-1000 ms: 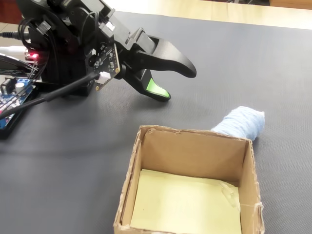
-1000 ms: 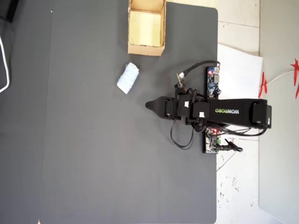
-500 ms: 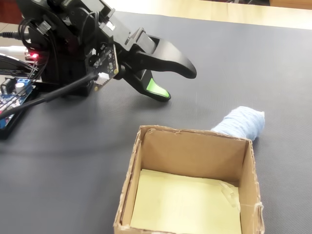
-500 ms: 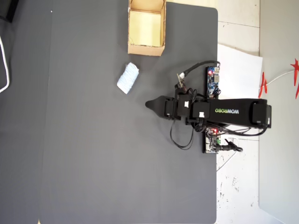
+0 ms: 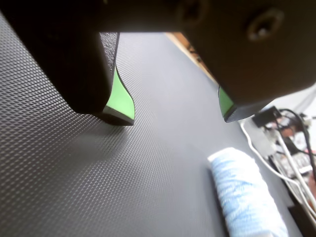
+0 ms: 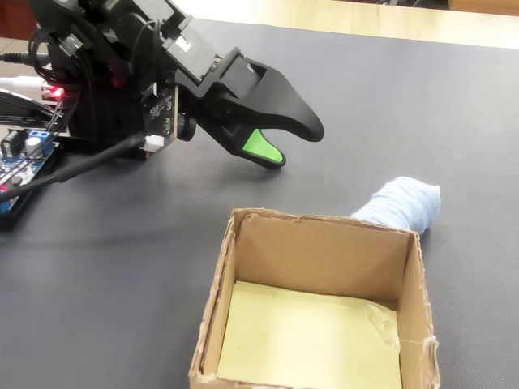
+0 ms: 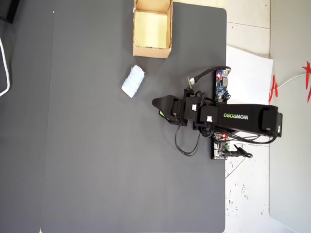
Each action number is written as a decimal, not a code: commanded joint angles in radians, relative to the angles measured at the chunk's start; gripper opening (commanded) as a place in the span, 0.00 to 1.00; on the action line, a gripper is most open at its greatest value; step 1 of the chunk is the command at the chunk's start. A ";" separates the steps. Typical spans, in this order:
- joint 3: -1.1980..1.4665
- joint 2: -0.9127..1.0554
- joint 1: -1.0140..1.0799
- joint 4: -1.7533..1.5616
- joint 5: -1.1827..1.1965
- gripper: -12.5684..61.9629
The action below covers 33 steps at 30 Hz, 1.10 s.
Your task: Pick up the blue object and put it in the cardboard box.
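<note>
The blue object is a pale blue ribbed roll lying on the dark mat, low and to the right in the wrist view. My gripper hovers above the mat, open, its green-padded jaws wide apart with nothing between them. In the fixed view the gripper hangs to the left of the roll, well apart from it. The cardboard box stands open in front, its pale yellow inside bare. From overhead, the roll lies just below the box, and the gripper is to the roll's lower right.
The arm's base and a blue circuit board with cables sit at the left of the fixed view. Overhead, boards flank the arm at the mat's right edge. White cables lie to the right in the wrist view.
</note>
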 commanded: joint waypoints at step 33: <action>-0.802 -0.592 0.149 0.319 0.012 0.61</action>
